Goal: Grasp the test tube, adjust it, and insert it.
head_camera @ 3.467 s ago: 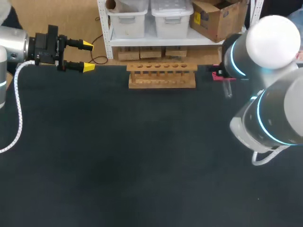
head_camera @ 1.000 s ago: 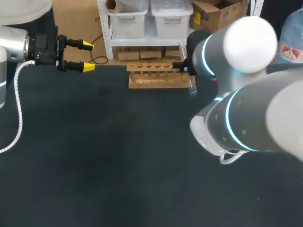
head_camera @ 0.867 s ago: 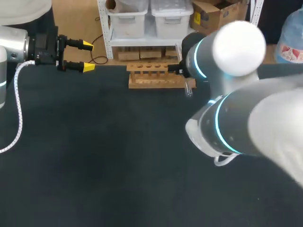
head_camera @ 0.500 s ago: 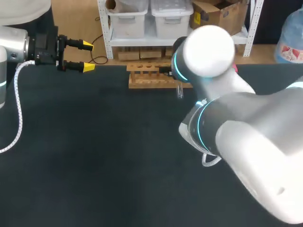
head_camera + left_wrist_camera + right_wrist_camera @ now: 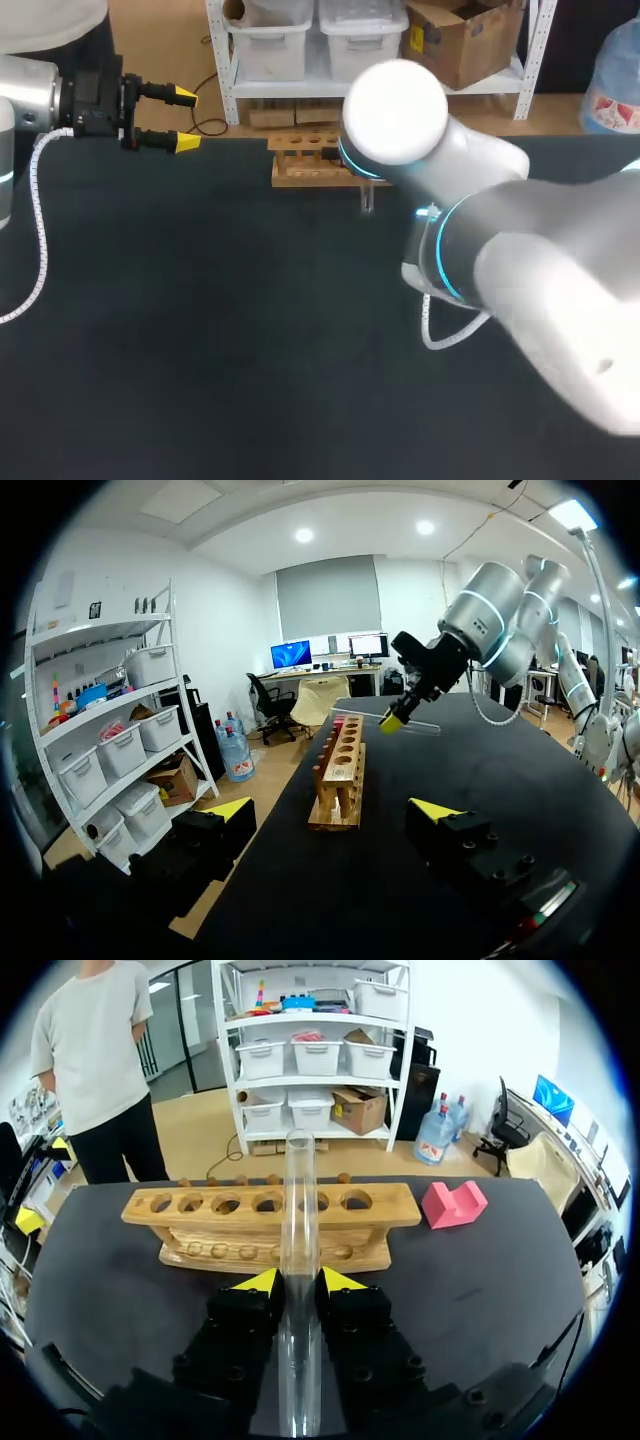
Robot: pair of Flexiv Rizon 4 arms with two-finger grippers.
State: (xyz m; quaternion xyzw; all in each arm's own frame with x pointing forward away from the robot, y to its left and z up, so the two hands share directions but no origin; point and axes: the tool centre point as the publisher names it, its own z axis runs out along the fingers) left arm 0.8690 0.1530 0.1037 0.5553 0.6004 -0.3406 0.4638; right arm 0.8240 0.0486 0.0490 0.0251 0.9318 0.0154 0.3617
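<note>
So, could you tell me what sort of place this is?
Probably a robotics lab bench: a wooden rack on a dark table, and a glass tube in the right end effector.

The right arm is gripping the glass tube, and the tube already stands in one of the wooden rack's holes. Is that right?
Not quite. The right gripper does grip the tube, but the tube is not in the rack yet: the right wrist view shows it held in front of the rack, and the holes in sight are empty.
</note>
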